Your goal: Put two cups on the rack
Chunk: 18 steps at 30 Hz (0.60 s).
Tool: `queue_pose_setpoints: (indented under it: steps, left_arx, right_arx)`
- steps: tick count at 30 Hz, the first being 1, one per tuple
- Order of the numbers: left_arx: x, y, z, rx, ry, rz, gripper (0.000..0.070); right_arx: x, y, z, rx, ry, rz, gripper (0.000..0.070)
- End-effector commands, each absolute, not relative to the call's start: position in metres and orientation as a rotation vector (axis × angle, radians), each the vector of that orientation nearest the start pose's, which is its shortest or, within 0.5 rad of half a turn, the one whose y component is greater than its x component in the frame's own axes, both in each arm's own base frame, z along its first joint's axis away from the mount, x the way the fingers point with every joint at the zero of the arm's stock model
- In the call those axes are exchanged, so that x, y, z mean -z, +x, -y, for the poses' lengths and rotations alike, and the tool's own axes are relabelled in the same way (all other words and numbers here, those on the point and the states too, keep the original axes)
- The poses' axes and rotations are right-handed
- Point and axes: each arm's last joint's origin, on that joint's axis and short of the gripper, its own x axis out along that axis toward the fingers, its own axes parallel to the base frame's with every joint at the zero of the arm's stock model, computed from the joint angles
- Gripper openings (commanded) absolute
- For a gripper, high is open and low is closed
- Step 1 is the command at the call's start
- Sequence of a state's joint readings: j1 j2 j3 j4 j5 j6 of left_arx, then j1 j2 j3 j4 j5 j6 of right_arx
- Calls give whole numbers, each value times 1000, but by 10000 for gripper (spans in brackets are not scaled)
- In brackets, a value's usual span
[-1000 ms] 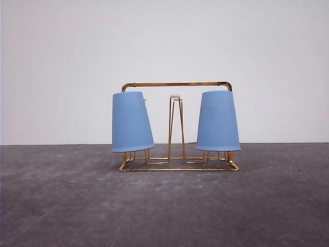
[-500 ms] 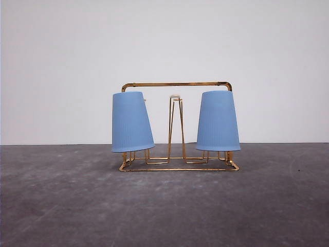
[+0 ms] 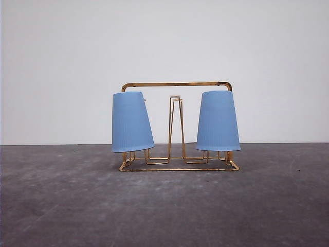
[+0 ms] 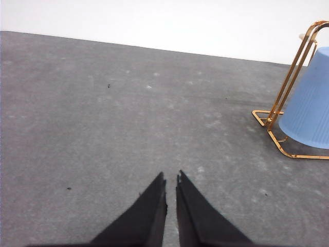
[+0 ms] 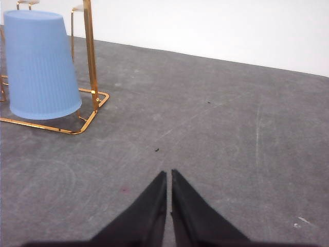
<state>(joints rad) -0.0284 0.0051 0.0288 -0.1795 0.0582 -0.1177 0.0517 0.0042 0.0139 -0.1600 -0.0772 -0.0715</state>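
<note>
While both light blue ribbed plastic cups hang upside down on it, the gold thin-wire rack point(image 3: 177, 85) stands on the grey table point(image 3: 164, 211) at mid-depth, before a white wall point(image 3: 164, 51). The left cup point(image 3: 131, 122) sits over a prong at the rack's left end and tilts, its rim swung in to the right. The right cup point(image 3: 218, 121) sits more nearly upright over a prong at the right end. Both rims hang just above the wire base. Between them rises a narrow bare prong with a white tip point(image 3: 175, 96), and the arched handle runs across just above the cup bottoms.

From the front, the whole rack and both cups are seen together. The left wrist camera catches a corner of the wire base and handle upright with one cup, and adds the left gripper point(image 4: 171, 177), whose black fingers point(image 4: 149, 211) are closed almost together with a thin slit between the tips, gripping nothing. The right wrist camera shows the other cup with the rack's end frame, and the right gripper point(image 5: 169, 173), its black fingers point(image 5: 195, 216) likewise pressed nearly together and empty.

Each gripper hovers over bare table well apart from the rack, which lies farther off and to the side of its fingertips.
</note>
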Motion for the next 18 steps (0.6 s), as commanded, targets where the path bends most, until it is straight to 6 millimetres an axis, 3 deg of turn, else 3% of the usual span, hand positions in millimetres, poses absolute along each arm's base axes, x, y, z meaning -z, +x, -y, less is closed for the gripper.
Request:
queue_pose_setpoints:
  steps: [1, 18]
  left_arx:
    - [-150, 95, 4, 76, -120, -181, 16]
    - [-150, 95, 4, 76, -120, -181, 16]
  right_arx:
    - [-153, 96, -7, -133, -58, -138, 12]
    - [-153, 96, -7, -133, -58, -138, 12]
